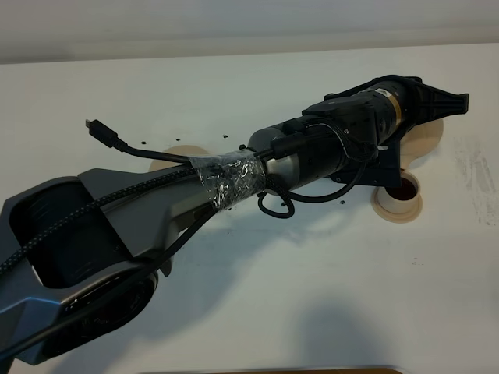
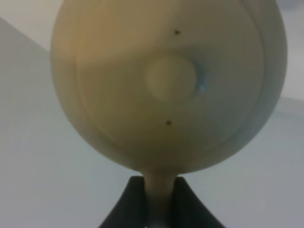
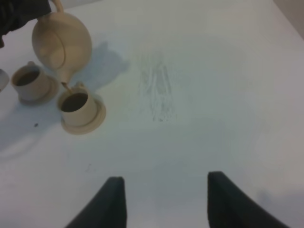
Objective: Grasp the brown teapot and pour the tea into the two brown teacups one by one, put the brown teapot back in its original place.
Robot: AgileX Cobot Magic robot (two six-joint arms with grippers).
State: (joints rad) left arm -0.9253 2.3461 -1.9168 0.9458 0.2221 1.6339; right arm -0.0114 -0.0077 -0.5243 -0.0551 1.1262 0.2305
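My left gripper (image 1: 446, 105) reaches across to the right side and is shut on the loop handle of the brown teapot (image 1: 427, 139). The teapot (image 3: 61, 42) is tilted, spout down, and a thin stream of tea falls into the nearer teacup (image 3: 76, 107) on its saucer. That cup (image 1: 401, 195) holds dark tea. The second teacup (image 3: 31, 83) stands beside it, also with tea inside; the arm hides it in the exterior high view. The left wrist view is filled by the teapot's lid side (image 2: 171, 78), with the fingers (image 2: 130, 204) clamped on the handle. The wide saucer (image 1: 183, 153) lies partly under the arm. My right gripper (image 3: 164, 199) is open and empty above bare table.
The left arm with its cables (image 1: 226, 179) crosses the middle of the white table (image 1: 327, 296). Small dark specks (image 1: 226, 136) lie near the wide saucer. A scuffed patch (image 3: 159, 90) marks the table to the right of the cups.
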